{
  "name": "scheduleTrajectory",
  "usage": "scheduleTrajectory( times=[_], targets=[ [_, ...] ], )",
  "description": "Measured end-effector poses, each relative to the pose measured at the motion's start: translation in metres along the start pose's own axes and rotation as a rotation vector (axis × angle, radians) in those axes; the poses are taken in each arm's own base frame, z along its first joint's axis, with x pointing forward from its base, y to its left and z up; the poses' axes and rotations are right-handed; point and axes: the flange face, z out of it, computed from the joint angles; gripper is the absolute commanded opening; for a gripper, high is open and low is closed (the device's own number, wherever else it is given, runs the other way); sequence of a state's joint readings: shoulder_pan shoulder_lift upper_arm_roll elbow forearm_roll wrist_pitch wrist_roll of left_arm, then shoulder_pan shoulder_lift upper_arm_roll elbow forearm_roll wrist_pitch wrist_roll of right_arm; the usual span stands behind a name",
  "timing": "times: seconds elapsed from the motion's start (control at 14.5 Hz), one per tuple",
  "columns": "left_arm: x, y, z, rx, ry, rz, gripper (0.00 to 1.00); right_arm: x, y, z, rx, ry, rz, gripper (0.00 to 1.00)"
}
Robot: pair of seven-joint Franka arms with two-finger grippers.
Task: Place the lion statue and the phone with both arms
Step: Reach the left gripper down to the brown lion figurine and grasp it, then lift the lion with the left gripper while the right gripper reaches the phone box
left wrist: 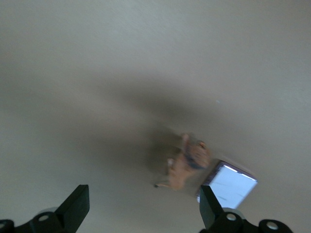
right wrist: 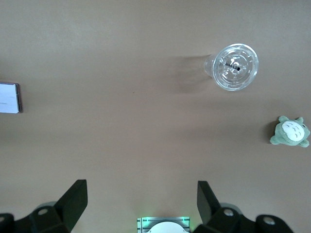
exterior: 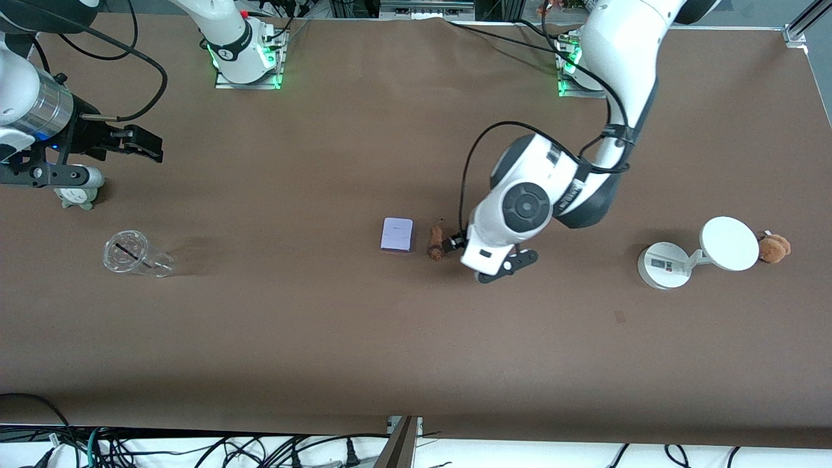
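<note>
The lion statue [exterior: 435, 243] lies on the brown table near the middle, beside the phone [exterior: 397, 234], which lies flat on its right-arm side. My left gripper [exterior: 456, 243] is well above the table just beside the lion, toward the left arm's end. In the left wrist view it [left wrist: 143, 208] is open and empty, with the lion [left wrist: 187, 162] and the phone [left wrist: 229, 187] just ahead of its fingertips, not between them. My right gripper [exterior: 144, 144] waits open and empty in the air over the right arm's end of the table; the right wrist view shows it [right wrist: 142, 204] open and the phone [right wrist: 9, 98] at the edge.
A clear plastic cup [exterior: 130, 253] and a grey-green plush [exterior: 78, 196] lie at the right arm's end; both show in the right wrist view, the cup [right wrist: 235, 67] and the plush [right wrist: 290, 132]. A white round-disc device [exterior: 705, 250] and a light-brown plush [exterior: 775, 248] sit at the left arm's end.
</note>
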State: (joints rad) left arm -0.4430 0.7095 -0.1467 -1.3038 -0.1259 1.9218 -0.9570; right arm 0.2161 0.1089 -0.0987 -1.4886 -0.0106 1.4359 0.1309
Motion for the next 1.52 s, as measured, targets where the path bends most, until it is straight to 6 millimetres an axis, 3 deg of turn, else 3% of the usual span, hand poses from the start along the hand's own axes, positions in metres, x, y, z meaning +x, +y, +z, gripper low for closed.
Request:
scheduleTrajectory(
  times=[0.14, 0.28, 0.48, 0.76, 1.52],
  targets=[
    [-0.011, 0.014, 0.02, -0.013, 0.01, 0.003, 1.0, 0.001, 0.0, 0.002, -0.001, -0.004, 0.0, 1.0],
    [-0.021, 0.031, 0.054, -0.036, 0.027, 0.021, 1.0, 0.002, -0.001, 0.004, -0.002, -0.007, -0.001, 1.0],
    [-0.021, 0.038, 0.093, -0.05, 0.036, 0.023, 1.0, 0.003, -0.002, 0.005, -0.003, -0.01, -0.003, 1.0],
    [-0.012, 0.035, 0.096, -0.052, 0.046, 0.012, 1.0, 0.006, -0.004, 0.01, -0.006, -0.018, -0.005, 1.0],
    [-0.015, 0.037, 0.12, -0.027, 0.058, 0.034, 1.0, 0.026, 0.007, 0.04, -0.018, -0.07, 0.022, 1.0]
  ],
)
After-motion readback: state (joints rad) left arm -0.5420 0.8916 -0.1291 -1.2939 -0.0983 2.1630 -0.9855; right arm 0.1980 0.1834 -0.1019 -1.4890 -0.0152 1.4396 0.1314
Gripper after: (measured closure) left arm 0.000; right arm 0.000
